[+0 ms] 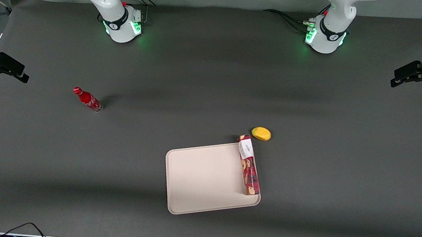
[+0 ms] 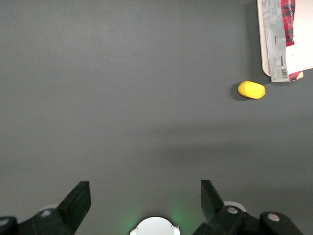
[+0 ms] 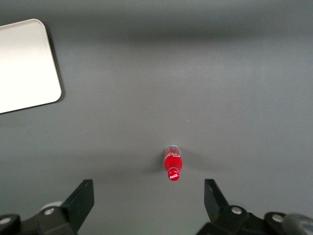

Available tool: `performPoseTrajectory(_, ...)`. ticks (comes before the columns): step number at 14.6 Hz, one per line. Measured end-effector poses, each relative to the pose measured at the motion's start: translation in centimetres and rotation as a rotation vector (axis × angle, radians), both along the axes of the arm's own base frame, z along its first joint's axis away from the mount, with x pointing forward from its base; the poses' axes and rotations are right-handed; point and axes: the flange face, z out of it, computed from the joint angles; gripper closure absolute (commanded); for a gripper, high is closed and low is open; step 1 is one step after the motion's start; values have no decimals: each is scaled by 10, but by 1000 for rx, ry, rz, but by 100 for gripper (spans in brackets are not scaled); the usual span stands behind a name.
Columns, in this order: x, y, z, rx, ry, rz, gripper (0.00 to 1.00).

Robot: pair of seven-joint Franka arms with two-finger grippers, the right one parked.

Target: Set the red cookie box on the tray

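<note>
The red cookie box (image 1: pixel 249 170) stands on a long narrow side on the tray (image 1: pixel 202 178), along the tray's edge toward the working arm's end. Its white label end sticks out a little over the rim, on the side farther from the front camera. My left gripper (image 1: pixel 395 77) is open and empty, high above the table toward the working arm's end, well away from the box and tray. In the left wrist view the gripper (image 2: pixel 145 190) hangs over bare table, apart from the box (image 2: pixel 281 39), a small yellow fruit and a part of the tray (image 2: pixel 304 46). A corner of the tray (image 3: pixel 24 63) shows in the right wrist view.
A small yellow fruit (image 1: pixel 261 133) lies on the table just past the box's label end, farther from the front camera; it also shows in the left wrist view (image 2: pixel 251 90). A small red bottle (image 1: pixel 87 99) stands toward the parked arm's end (image 3: pixel 172 166).
</note>
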Motion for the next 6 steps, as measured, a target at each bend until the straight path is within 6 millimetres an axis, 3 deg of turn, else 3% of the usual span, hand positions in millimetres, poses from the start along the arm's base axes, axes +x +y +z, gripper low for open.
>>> performPoseTrajectory(6, -3, -5, 31, 24, -28, -16, 0)
